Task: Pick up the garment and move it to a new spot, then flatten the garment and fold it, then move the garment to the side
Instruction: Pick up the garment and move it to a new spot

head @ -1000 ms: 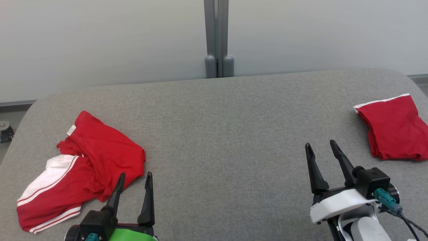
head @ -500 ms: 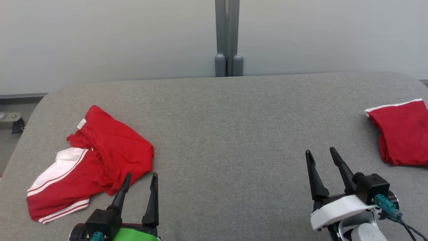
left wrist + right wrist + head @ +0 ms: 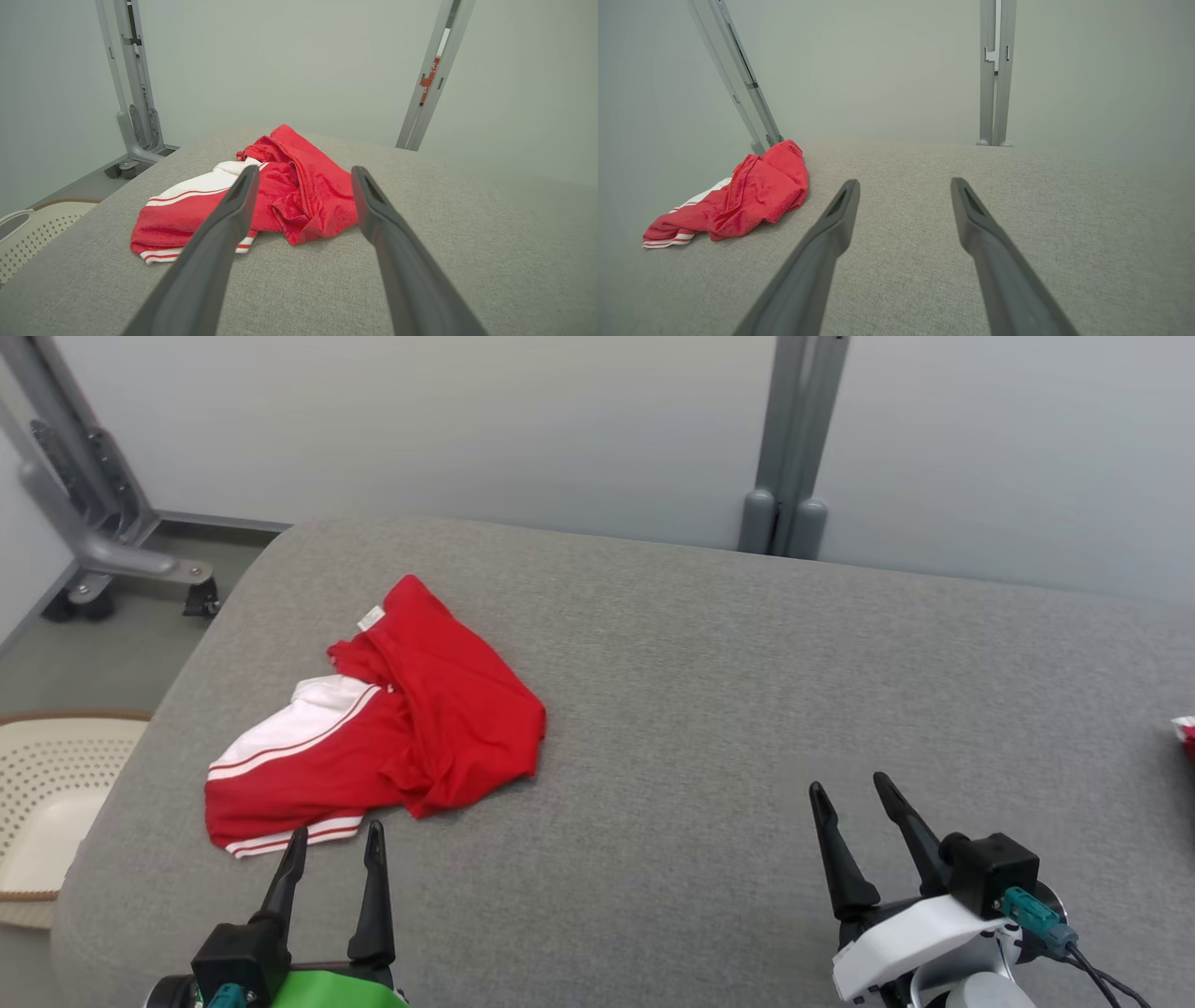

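A crumpled red garment (image 3: 411, 728) with white panels and stripes lies on the left part of the grey table (image 3: 709, 709); the left wrist view shows the garment (image 3: 289, 196) just ahead, and in the right wrist view the garment (image 3: 747, 196) lies far left. My left gripper (image 3: 336, 835) hovers open just short of the garment's near hem, with nothing between its fingers. Over bare table at the lower right, my right gripper (image 3: 851, 789) stands open and empty. In their own views the left gripper (image 3: 303, 175) and the right gripper (image 3: 903, 184) both have wide jaws.
A sliver of another red cloth (image 3: 1186, 733) peeks in at the right edge. A cream perforated basket (image 3: 51, 784) sits on the floor left of the table. A grey wheeled stand (image 3: 103, 541) is at the back left, a grey post (image 3: 794, 476) behind the table.
The head camera has turned left, so the whole picture shifted right. The folded red cloth at the right has almost left the picture. Both grippers stay open.
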You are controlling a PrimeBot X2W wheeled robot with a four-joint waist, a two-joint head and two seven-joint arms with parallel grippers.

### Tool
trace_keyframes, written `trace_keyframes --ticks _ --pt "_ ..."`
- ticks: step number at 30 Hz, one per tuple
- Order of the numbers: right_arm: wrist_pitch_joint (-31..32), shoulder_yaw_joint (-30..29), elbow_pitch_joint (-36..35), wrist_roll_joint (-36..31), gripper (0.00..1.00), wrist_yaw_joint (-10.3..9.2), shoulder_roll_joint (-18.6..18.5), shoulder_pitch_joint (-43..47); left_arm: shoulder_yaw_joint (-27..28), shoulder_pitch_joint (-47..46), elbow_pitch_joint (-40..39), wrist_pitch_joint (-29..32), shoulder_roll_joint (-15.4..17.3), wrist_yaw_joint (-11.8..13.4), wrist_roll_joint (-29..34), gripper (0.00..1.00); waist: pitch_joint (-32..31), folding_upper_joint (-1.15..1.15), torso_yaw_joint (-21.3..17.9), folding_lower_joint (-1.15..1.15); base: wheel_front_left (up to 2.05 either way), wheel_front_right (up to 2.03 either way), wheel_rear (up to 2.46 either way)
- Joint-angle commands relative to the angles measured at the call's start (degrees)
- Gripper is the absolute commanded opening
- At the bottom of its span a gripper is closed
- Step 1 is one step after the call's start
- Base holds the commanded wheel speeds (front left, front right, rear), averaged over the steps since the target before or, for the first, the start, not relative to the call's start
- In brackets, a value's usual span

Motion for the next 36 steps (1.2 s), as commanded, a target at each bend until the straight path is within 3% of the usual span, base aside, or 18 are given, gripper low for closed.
trace_keyframes --ticks 1,10,23,29,36 --pt "-0.15 0.45 0.38 0.4 1.0 -0.04 -0.15 -0.58 0.47 -0.04 -0.17 0.06 0.16 -0.15 0.75 1.0 -0.09 0.0 5.17 0.0 0.0 0.0 0.0" --pt "-0.15 1.79 1.58 1.75 1.0 -0.04 -0.17 -1.12 1.84 -0.13 -0.1 0.06 0.15 -0.63 1.38 1.0 -0.04 0.0 10.0 0.0 0.0 0.0 0.0" --pt "-0.15 2.25 1.14 -2.22 1.0 -0.04 -0.21 -5.29 6.51 -5.85 1.14 0.06 0.14 0.85 1.0 1.0 7.59 0.0 8.09 0.0 0.0 0.0 0.0" --pt "0.34 0.31 -1.11 -6.07 1.0 -0.04 -0.97 -8.95 8.4 -15.05 8.41 0.07 2.14 -1.19 2.8 1.0 14.5 0.0 6.5 0.0 0.0 0.0 0.0" --pt "3.15 -1.83 -6.39 -8.65 1.0 -0.05 -3.24 -12.11 5.63 -30.72 25.67 3.83 7.22 -3.24 2.7 1.0 21.59 0.0 4.82 0.0 0.0 0.0 0.0"
